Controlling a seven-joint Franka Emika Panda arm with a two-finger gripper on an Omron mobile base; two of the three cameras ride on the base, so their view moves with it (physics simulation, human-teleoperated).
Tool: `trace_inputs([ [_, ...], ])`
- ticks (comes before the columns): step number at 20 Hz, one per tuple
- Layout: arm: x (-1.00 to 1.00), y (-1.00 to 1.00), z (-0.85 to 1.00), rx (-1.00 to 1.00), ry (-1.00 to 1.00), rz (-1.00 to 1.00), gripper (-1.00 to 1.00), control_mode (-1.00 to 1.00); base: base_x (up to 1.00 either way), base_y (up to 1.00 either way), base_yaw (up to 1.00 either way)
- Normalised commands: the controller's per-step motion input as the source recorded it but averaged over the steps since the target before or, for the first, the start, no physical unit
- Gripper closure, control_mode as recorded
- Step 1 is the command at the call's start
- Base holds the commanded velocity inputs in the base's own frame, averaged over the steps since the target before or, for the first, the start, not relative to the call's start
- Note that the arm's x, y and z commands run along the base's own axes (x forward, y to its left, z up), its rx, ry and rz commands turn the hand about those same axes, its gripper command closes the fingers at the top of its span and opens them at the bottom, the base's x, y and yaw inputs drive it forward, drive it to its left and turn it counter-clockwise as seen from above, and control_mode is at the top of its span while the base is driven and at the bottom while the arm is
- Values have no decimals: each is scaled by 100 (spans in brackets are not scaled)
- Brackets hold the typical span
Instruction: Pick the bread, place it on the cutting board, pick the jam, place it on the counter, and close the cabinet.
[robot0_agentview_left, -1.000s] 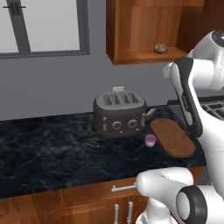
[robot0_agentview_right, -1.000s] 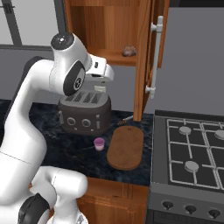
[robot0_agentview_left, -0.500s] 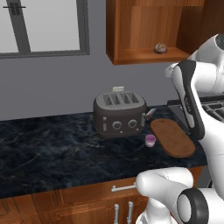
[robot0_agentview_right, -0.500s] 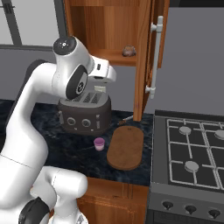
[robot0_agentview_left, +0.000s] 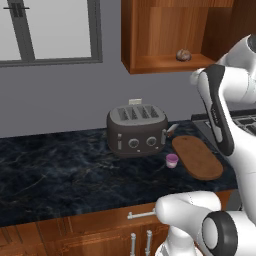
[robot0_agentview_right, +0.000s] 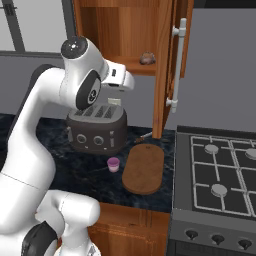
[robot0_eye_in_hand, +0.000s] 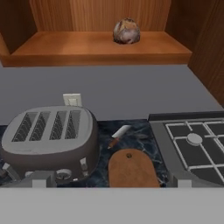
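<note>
The bread (robot0_eye_in_hand: 127, 31) is a round tan roll on the shelf of the open cabinet (robot0_agentview_left: 165, 62), also seen as the bread (robot0_agentview_right: 146, 58). My gripper (robot0_eye_in_hand: 109, 183) is open with nothing in it, well short of the shelf and higher than it, above the toaster. From the right base view the gripper (robot0_agentview_right: 126, 80) points toward the cabinet. The tiny purple jam (robot0_agentview_left: 172, 160) stands on the dark counter (robot0_agentview_left: 60, 170) beside the oval cutting board (robot0_agentview_left: 197, 156), also seen as the cutting board (robot0_agentview_right: 144, 169). The cabinet door (robot0_agentview_right: 165, 75) hangs wide open.
A dark toaster (robot0_agentview_left: 137, 130) stands left of the board, with a small knife (robot0_eye_in_hand: 119, 134) lying behind the board. A stove (robot0_agentview_right: 220, 175) adjoins the counter on the right. The door's bar handle (robot0_agentview_right: 176, 65) juts out beside the hand. A window (robot0_agentview_left: 50, 30) is at the far left.
My hand has edged slightly right toward the open cabinet. The bread, jam and board have not moved.
</note>
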Motion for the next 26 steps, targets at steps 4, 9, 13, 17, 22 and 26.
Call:
trace_inputs([
  [4,13,0,9,0,-3,-1,-100,-100,0,0,0],
  [9,11,0,9,0,-1,0,-100,-100,0,0,0],
  [13,14,-1,2,0,-2,0,-100,-100,0,0,0],
  [17,16,0,3,0,-1,0,-100,-100,0,0,0],
  [22,24,0,0,0,-1,0,-100,-100,0,0,0],
  [26,24,0,1,0,0,0,-100,-100,0,0,0],
])
